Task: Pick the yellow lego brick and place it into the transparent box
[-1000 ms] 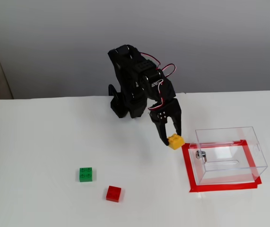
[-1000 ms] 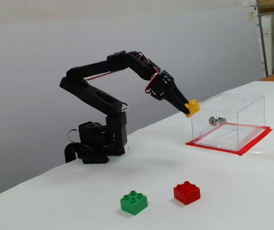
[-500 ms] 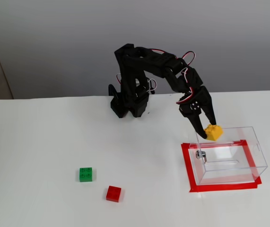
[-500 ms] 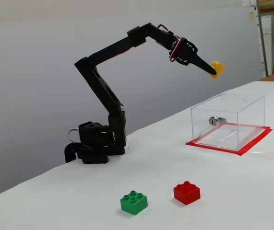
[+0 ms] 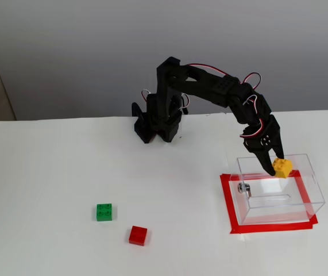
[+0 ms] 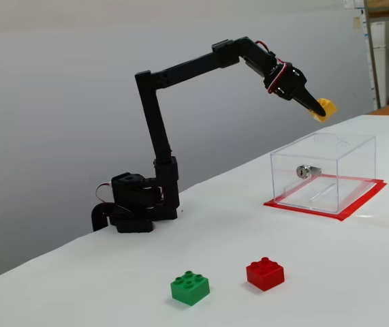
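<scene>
The black arm reaches toward the right of both fixed views, its gripper (image 6: 319, 109) closed on the yellow lego brick (image 6: 326, 108) — the brick sits clamped at the fingertips, held in the air above the transparent box (image 6: 323, 170). In a fixed view the brick (image 5: 282, 167) shows over the box's (image 5: 278, 190) upper rear edge, right of centre. The box stands on the white table (image 5: 49, 190) inside a red tape outline (image 5: 230, 204), with a small metal fitting (image 6: 304, 171) on one wall. Lower in the frame — well apart from the box — lie a green brick (image 5: 104, 211) and a red brick (image 5: 138, 235).
</scene>
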